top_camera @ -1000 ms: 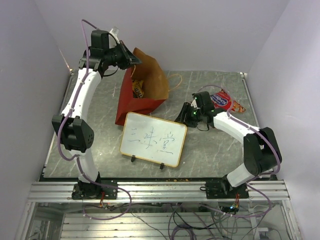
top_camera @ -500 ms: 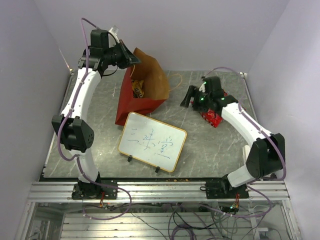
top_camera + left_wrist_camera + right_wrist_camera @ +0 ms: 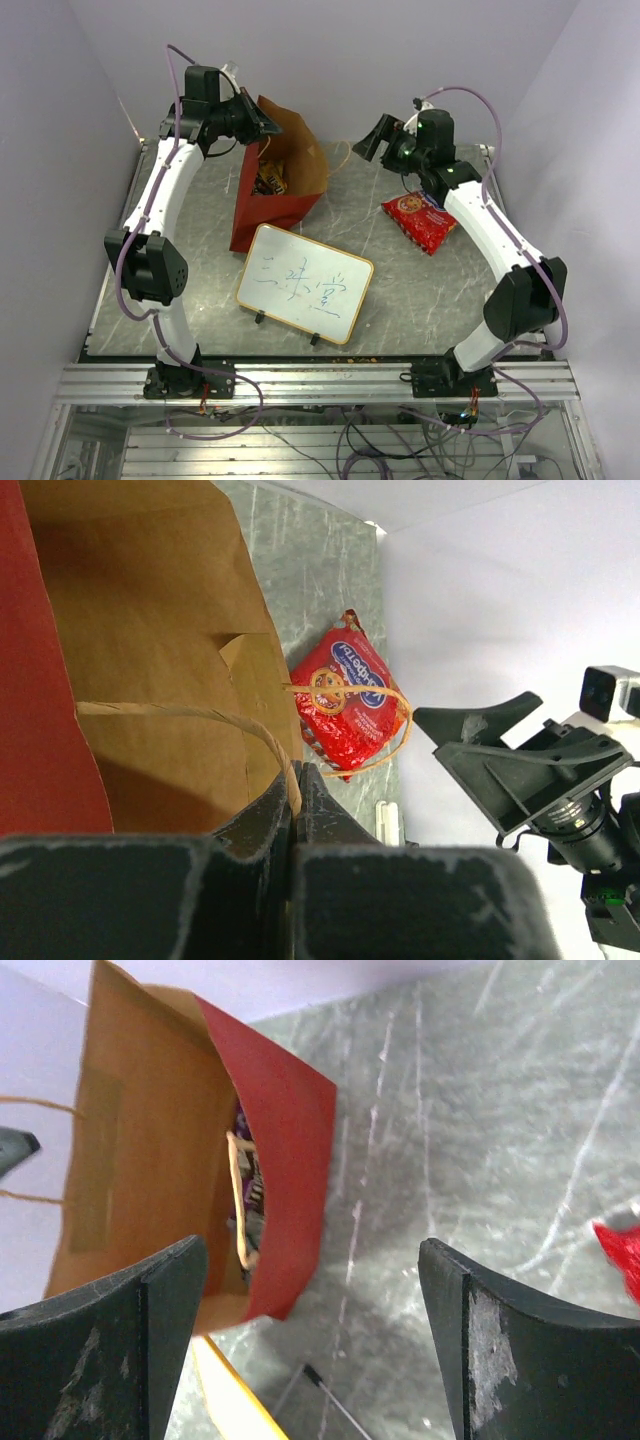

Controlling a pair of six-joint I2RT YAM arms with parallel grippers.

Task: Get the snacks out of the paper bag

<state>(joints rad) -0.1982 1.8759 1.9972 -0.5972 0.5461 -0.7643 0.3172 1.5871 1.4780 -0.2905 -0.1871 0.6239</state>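
The paper bag (image 3: 272, 212) stands open at the back left, red outside and brown inside. My left gripper (image 3: 262, 118) is shut on its string handle (image 3: 262, 742) at the top rim and holds the bag up. Small candy packets (image 3: 268, 181) lie inside; the right wrist view shows purple ones (image 3: 250, 1182). The red chip bag (image 3: 420, 218) lies flat on the table to the right, and also shows in the left wrist view (image 3: 345, 698). My right gripper (image 3: 375, 137) is open and empty, raised between the paper bag (image 3: 285, 1150) and the chip bag, facing the bag's mouth.
A gold-framed whiteboard (image 3: 305, 283) with writing stands in front of the paper bag; its edge shows in the right wrist view (image 3: 232, 1400). A small white oblong block (image 3: 388, 822) lies by the right wall. Purple walls close in the table on three sides.
My right gripper has risen from the table and swung straight back. The chip bag now lies uncovered on the table. The left arm has barely moved.
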